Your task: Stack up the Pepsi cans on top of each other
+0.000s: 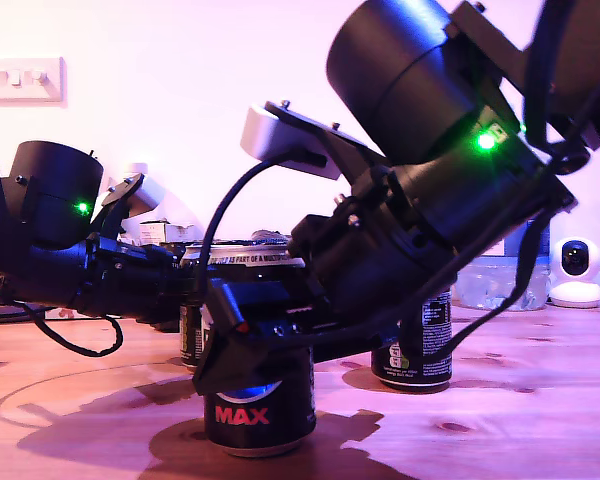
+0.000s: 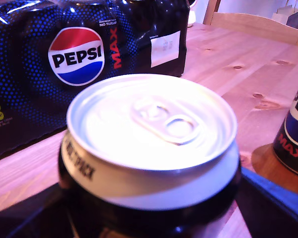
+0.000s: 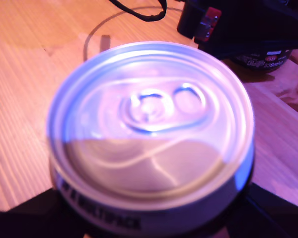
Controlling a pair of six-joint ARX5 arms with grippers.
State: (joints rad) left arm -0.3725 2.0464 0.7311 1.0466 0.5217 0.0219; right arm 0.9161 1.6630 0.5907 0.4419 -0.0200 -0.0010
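Observation:
Three black Pepsi cans stand on the wooden table [image 1: 540,400]. The front can [image 1: 258,410] [image 3: 149,144] shows "MAX"; my second gripper [image 1: 260,320] [image 3: 149,223], reaching down from the exterior view's right, is shut around its middle. Behind it, a second can [image 1: 192,335] [image 2: 149,148] sits in my first gripper [image 1: 185,300] [image 2: 149,223], which comes in low from the exterior view's left and is shut on it. That can [image 3: 265,60] also shows under the first arm in the second wrist view. A third can [image 1: 415,345] [image 2: 293,134] stands free, nearer the exterior view's right.
A dark shrink-wrapped Pepsi Max multipack [image 2: 49,74] lies close behind the first gripper's can. A clear plastic tub [image 1: 500,280] and a small white camera [image 1: 577,272] stand at the exterior view's back right. A black cable [image 1: 80,345] trails on the table at that view's left.

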